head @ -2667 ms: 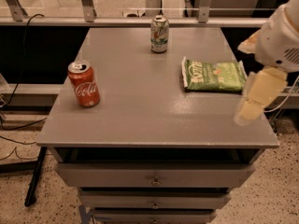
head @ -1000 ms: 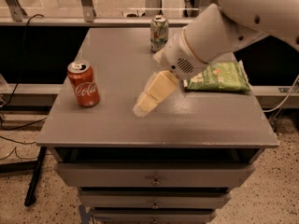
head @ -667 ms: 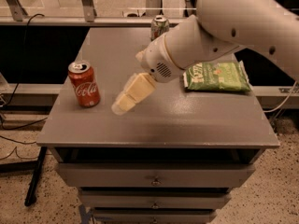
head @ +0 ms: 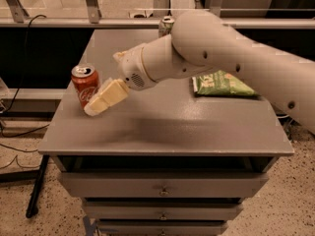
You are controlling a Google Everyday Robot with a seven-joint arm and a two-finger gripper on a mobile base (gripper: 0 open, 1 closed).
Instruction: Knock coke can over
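Note:
The coke can (head: 83,83) is a small red can with white script and a silver top. It stands upright near the left edge of the grey table (head: 197,127). My gripper (head: 96,107) hangs from the white arm that reaches in from the right. Its cream-coloured tip is low over the table, right beside the can's lower right side and partly in front of it. I cannot tell whether it touches the can.
A green-and-white soda can (head: 166,25) stands at the table's far edge, mostly hidden behind my arm. A green snack bag (head: 222,84) lies on the right side. Drawers sit below the tabletop. A railing and cables run behind and to the left.
My arm has swept from the table's right edge across to the left. The gripper now sits next to the coke can, which still stands upright.

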